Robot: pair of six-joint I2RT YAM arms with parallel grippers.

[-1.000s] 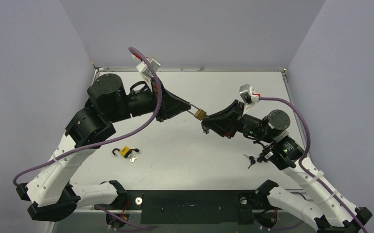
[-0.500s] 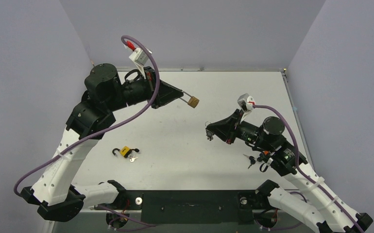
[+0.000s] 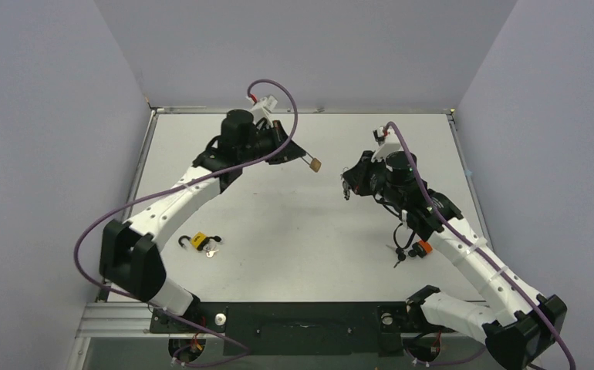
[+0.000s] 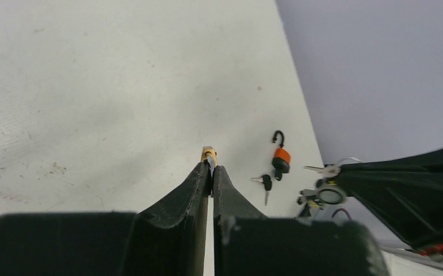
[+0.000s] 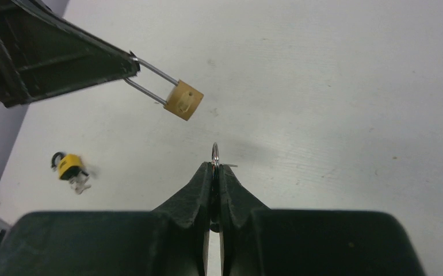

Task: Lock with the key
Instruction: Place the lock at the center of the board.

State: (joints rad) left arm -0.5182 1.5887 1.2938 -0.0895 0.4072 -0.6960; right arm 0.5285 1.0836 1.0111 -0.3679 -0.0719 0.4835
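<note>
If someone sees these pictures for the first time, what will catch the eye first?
The brass padlock, hung in mid-air by its shackle from the shut left gripper. Facing it, the right gripper pinches a small key ring. A yellow padlock lies on the table.

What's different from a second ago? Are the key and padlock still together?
No. The right gripper pulled back from the brass padlock, taking the key ring along; a gap now separates them. The left gripper kept hold of the padlock and moved down and toward the far edge. The yellow padlock has not moved.
</note>
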